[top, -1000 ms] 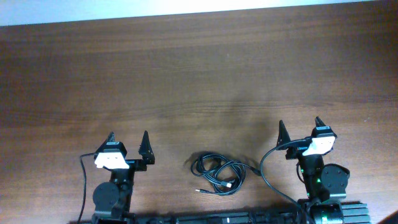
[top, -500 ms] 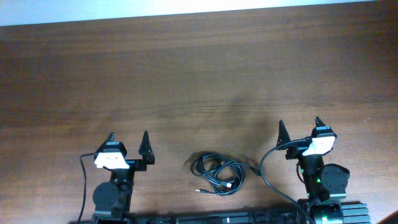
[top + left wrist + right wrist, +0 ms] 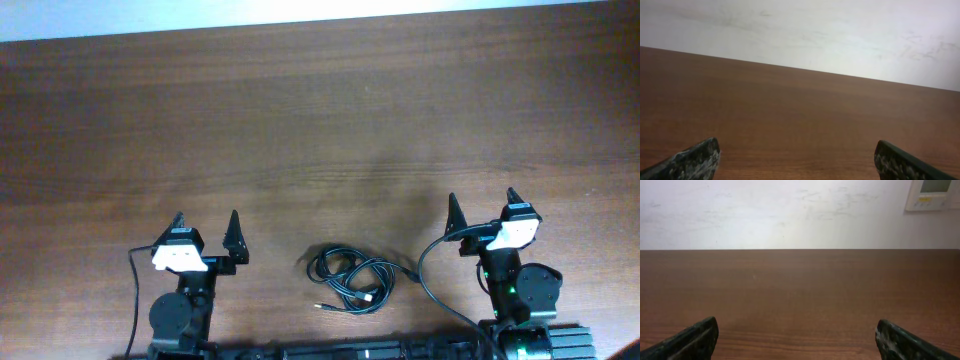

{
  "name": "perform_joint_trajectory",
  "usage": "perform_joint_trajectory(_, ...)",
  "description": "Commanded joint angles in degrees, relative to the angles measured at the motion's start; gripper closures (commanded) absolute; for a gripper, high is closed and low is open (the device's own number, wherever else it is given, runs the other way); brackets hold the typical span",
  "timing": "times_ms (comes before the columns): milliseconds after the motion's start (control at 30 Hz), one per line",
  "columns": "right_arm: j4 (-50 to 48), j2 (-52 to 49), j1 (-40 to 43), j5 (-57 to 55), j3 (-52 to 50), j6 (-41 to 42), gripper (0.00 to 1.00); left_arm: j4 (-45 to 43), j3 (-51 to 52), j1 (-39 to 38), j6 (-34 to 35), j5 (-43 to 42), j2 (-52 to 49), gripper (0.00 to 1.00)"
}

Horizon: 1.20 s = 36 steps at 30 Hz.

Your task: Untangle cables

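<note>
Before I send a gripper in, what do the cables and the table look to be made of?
The cables: thin black cords, probably plastic or rubber jacket, matte, bending into loose loops. The table: wood or wood-look laminate, brown with long grain lines, faint sheen; cannot tell which.

Cables (image 3: 352, 277): cord count and crossings too small to resolve. Left arm (image 3: 178, 318) and right arm (image 3: 522, 300) cropped at 6 o'clock edge.

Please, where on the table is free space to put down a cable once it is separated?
The table is bare from the gripper tips to its far edge, across the full width. A bare strip lies between the cables and the left gripper. The near edge is crowded: the cables, the right gripper with its wire, and both arm bases.
</note>
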<state>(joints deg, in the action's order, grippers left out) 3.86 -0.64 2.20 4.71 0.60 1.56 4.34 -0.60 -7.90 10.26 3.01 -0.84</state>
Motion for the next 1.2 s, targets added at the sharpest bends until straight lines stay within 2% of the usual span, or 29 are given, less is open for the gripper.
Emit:
perform_joint_trajectory(0,0.31,0.28,-0.26,-0.48,-0.26,0.24,0.01,1.7,-0.61,0.2,-0.92,-0.87,0.48,0.01)
perform_joint_trajectory(533,0.31,0.28,-0.26,-0.48,-0.26,0.24,0.01,11.8,-9.14,0.2,-3.56,-1.97,-1.62,0.01)
perform_joint_trajectory(700,0.31,0.28,-0.26,-0.48,-0.26,0.24,0.01,15.04,-12.94,0.2,-6.08,-1.95,-5.57,0.01)
perform_joint_trajectory(1167,0.31,0.28,-0.26,-0.5,-0.26,0.24,0.01,20.46,-23.47,0.2,-6.08,-1.97,-21.14,0.01)
